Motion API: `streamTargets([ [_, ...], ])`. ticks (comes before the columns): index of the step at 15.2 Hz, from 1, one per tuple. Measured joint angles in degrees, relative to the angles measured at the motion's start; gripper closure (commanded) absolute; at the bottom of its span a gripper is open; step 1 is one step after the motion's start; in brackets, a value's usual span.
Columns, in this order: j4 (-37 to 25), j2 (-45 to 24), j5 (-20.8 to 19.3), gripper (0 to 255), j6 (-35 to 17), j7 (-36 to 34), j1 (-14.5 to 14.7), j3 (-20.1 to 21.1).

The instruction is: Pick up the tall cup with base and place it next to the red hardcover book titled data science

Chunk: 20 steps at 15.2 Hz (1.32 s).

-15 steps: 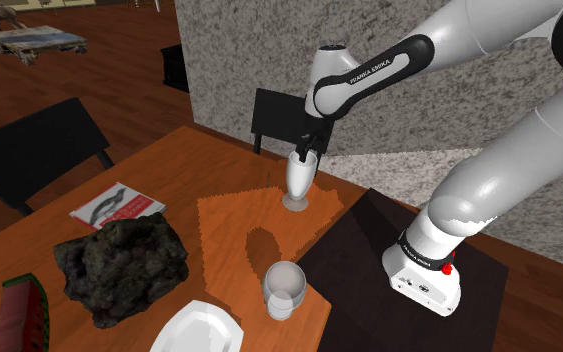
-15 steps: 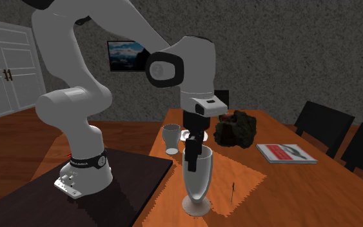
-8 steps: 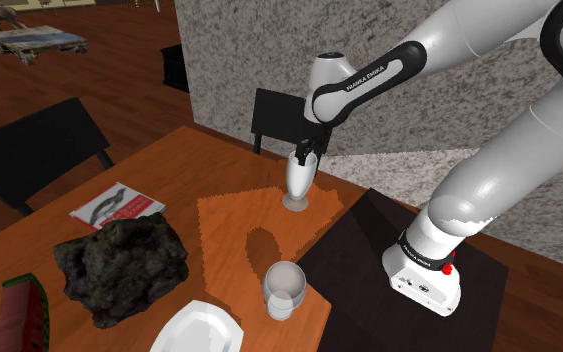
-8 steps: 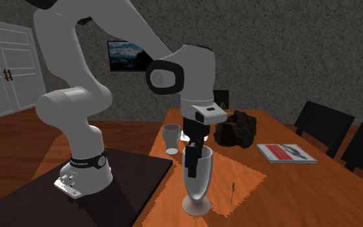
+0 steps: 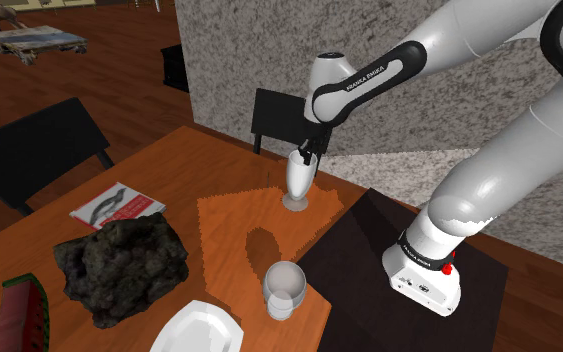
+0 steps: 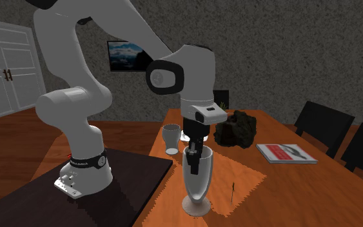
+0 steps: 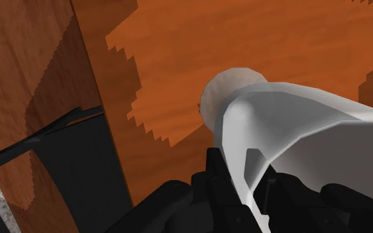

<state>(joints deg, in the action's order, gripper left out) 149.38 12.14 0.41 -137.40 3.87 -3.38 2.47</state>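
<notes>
Gripper (image 6: 192, 157) is clamped on the cup (image 6: 198, 182) rim, one finger inside and one outside, probably because the bowl's too wide to span. Cup stands upright at lower centre of the second exterior view, well apart from the book (image 6: 286, 153) at right.
</notes>
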Motion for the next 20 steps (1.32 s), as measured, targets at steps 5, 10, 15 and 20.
streamTargets([
  [5, 0.01, 0.00, -0.01, 255, -0.02, 0.01, 0.00, -0.01],
  [10, -1.20, 2.24, 0.08, 255, 3.49, 0.12, 0.02, -0.07],
  [15, -3.04, 4.98, 0.17, 255, 8.06, 0.21, 0.05, -0.13],
  [20, -5.39, 7.00, 0.22, 255, 12.43, 0.22, 0.09, -0.16],
])
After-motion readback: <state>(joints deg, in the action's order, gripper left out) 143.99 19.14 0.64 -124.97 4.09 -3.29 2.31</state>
